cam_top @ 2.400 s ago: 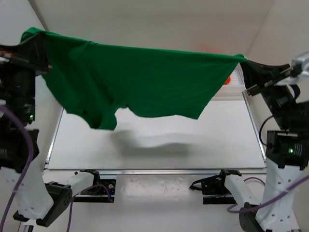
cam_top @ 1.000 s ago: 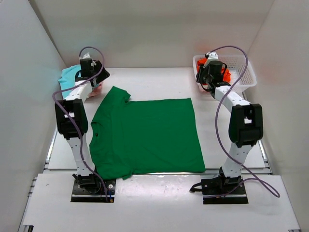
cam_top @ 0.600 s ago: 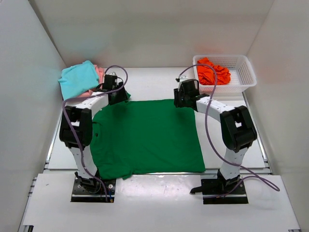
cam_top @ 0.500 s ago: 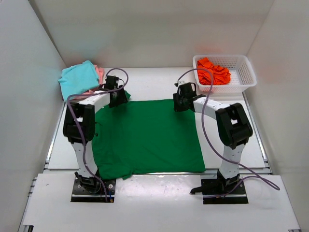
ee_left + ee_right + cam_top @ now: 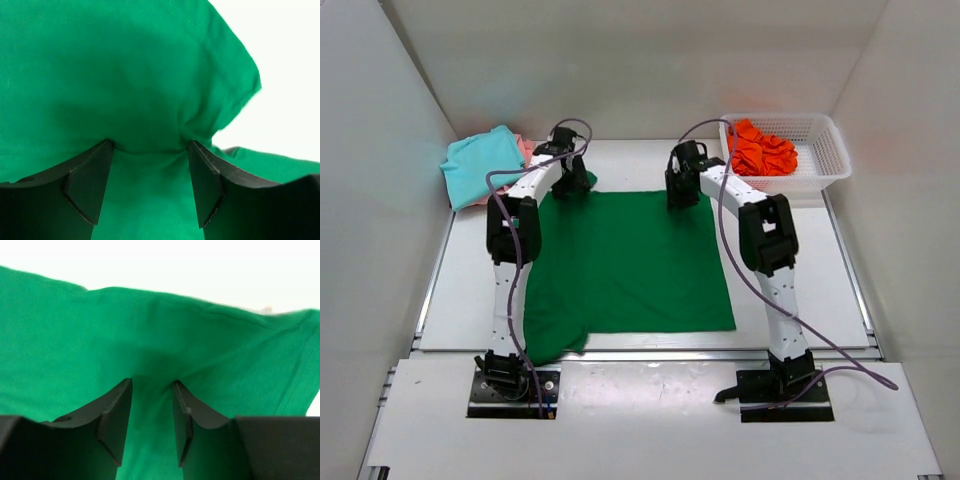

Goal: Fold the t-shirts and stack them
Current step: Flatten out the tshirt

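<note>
Open over dark green t-shirt [image 5: 620,255]: left pincer [image 5: 150,148], right pincer [image 5: 151,385].

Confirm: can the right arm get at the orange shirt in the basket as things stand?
Probably not yet: the right gripper is still opening over the green t-shirt at its far edge. Otherwise the way looks free: the orange t-shirt lies uncovered in the open white basket just beside it, nothing between.

White plastic mesh basket [image 5: 823,155] on the tabletop [image 5: 790,270], near the right end effector [image 5: 681,196], off to its right and slightly farther back, not touching it. Bare white tabletop nearer than that end effector, to its right. Plain white walls [image 5: 640,70] beyond both end effectors, left of the left end effector [image 5: 570,186] and right of the basket.
</note>
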`<state>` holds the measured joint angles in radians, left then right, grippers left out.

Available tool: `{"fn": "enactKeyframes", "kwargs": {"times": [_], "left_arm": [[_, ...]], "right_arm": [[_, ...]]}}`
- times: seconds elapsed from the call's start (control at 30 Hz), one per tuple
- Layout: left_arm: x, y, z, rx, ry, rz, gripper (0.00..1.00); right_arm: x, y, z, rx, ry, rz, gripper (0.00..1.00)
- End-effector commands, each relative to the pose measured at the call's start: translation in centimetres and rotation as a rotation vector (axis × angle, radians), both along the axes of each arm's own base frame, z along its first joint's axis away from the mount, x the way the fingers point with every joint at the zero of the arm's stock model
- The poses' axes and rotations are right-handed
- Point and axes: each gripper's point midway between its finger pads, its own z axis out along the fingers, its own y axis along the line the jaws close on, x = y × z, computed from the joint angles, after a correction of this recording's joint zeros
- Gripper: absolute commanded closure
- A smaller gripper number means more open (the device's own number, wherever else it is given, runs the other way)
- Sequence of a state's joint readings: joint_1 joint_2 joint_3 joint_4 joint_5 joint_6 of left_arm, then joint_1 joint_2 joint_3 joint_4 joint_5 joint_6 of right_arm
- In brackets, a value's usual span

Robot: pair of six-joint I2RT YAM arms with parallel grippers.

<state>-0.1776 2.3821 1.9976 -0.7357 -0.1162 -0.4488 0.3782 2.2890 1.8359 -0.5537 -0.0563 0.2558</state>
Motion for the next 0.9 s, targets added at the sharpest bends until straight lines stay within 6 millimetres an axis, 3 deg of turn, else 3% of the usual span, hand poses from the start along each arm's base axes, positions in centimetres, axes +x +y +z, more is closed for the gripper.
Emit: {"fn": "enactKeyframes", "kwargs": {"times": [0.0,0.07,0.1,0.13,0.17,0.23,0.33,0.43,0.47,0.53,0.6,0.73,0.8,0.83,0.87], "left_arm": [[1.4,0.2,-0.1,-0.005,0.076,-0.012,0.27],[3.6,-0.1,-0.1,-0.037,0.056,-0.019,0.27],[3.7,-0.3,-1.3,-0.061,0.077,-0.002,0.27],[4.5,0.2,-0.8,-0.091,0.052,0.016,0.27],[4.9,0.0,-1.0,-0.111,0.044,0.033,0.27],[4.5,0.1,-2.3,-0.177,0.068,0.044,0.26],[5.5,-0.6,-1.0,-0.23,-0.002,0.039,0.17],[7.6,-0.8,1.4,-0.253,-0.097,0.01,0.16],[7.8,-0.7,1.0,-0.261,-0.097,0.011,0.16],[9.3,-1.4,3.2,-0.305,-0.165,-0.019,0.16],[9.8,-2.1,3.7,-0.335,-0.195,-0.05,0.17],[11.4,-4.5,9.4,-0.409,-0.349,-0.155,0.32],[11.6,-5.6,14.6,-0.396,-0.461,-0.207,0.3],[11.6,-5.6,17.1,-0.381,-0.511,-0.22,0.27],[11.6,-5.1,18.0,-0.359,-0.531,-0.21,0.24]], "right_arm": [[-0.2,-1.8,-3.3,-0.056,0.184,-0.022,0.64],[2.3,-1.6,-2.9,-0.035,0.166,-0.028,0.63],[2.4,-2.0,-3.0,-0.029,0.186,-0.037,0.63],[3.5,-2.3,-3.1,-0.014,0.174,-0.054,0.63],[4.1,-2.3,-2.1,-0.003,0.157,-0.061,0.63],[4.9,-3.3,-2.4,0.021,0.163,-0.101,0.63],[6.0,-5.3,-1.6,0.024,0.126,-0.154,0.64],[7.2,-6.8,-0.7,0.011,0.073,-0.188,0.64],[7.7,-6.9,-0.5,0.007,0.049,-0.186,0.64],[8.7,-7.5,0.2,-0.008,0.004,-0.184,0.64],[9.6,-7.1,1.0,-0.009,-0.04,-0.152,0.64],[11.8,-5.6,5.0,0.007,-0.195,-0.049,0.62],[12.5,-4.1,9.0,0.042,-0.283,0.0,0.6],[12.5,-3.3,9.8,0.065,-0.3,0.023,0.6],[12.5,-3.3,11.9,0.071,-0.336,0.022,0.59]]}}
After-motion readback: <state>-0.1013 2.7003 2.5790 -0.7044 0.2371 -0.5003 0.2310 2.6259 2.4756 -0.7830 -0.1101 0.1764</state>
